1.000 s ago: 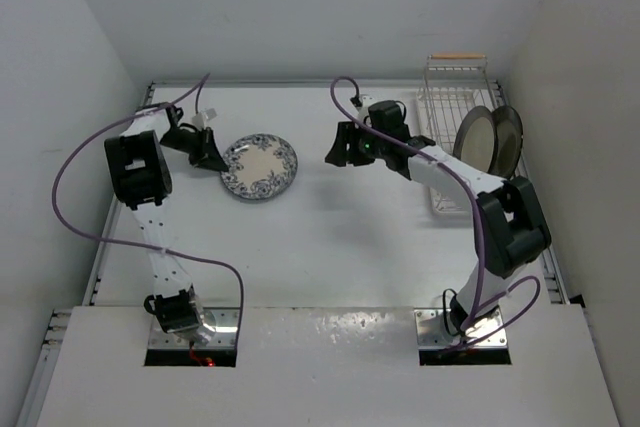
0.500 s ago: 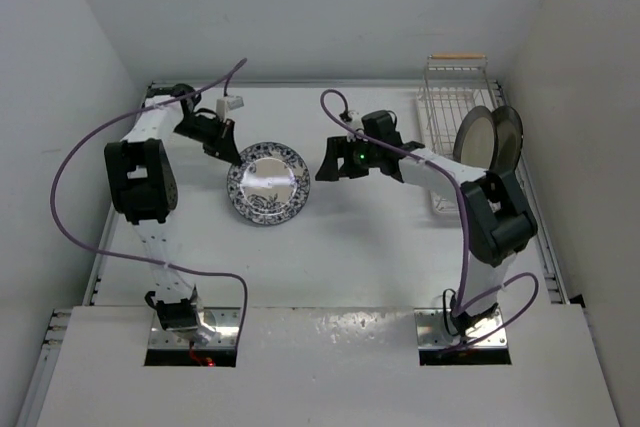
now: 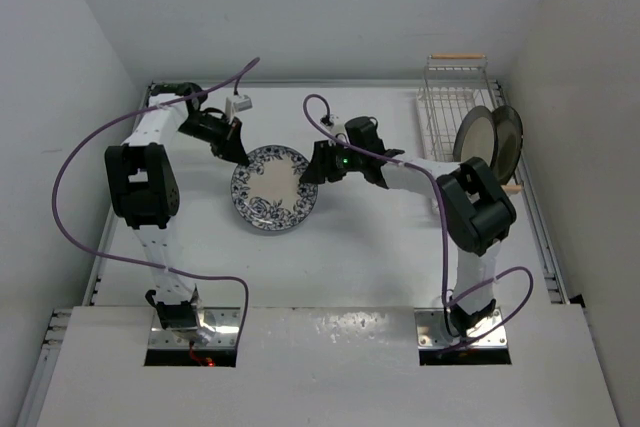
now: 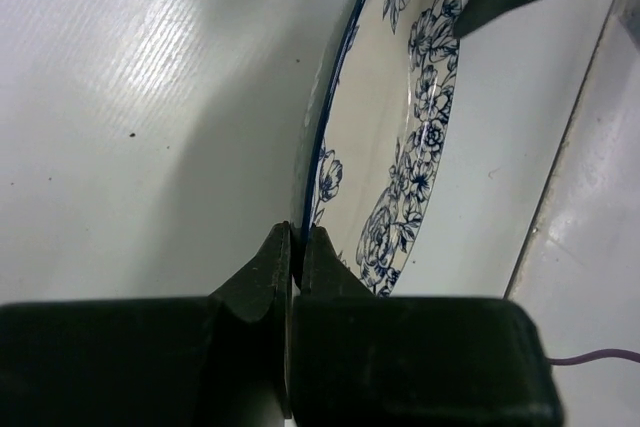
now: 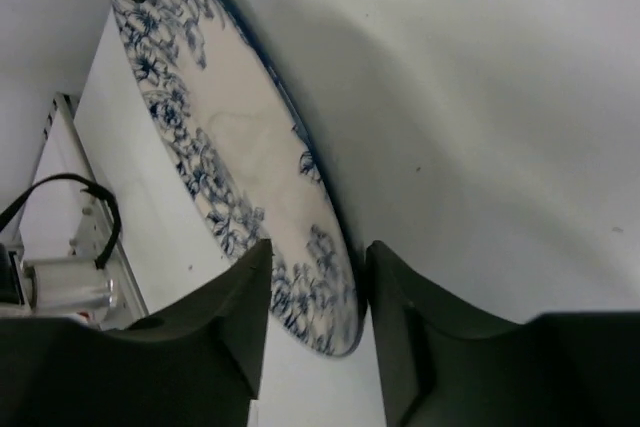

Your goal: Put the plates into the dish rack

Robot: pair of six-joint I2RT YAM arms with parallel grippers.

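The white plate with the blue floral pattern (image 3: 274, 189) is held tilted above the table, mid-left. My left gripper (image 3: 240, 155) is shut on its far-left rim; the left wrist view shows the fingers (image 4: 272, 267) pinching the plate (image 4: 400, 117) at its edge. My right gripper (image 3: 312, 169) is open, its jaws astride the plate's right rim without closing; in the right wrist view (image 5: 318, 267) the plate (image 5: 230, 147) lies between the fingers. Two cream plates (image 3: 490, 137) stand upright in the white wire dish rack (image 3: 450, 107) at the far right.
The rack's wooden handle bar (image 3: 458, 57) is at the back wall. Purple cables loop off both arms above the table. White walls close in the left, back and right sides.
My left gripper lifted the floral plate off the table and carried it right and toward the front, tilting it up. My right gripper moved left until its open jaws reached the plate's right rim.
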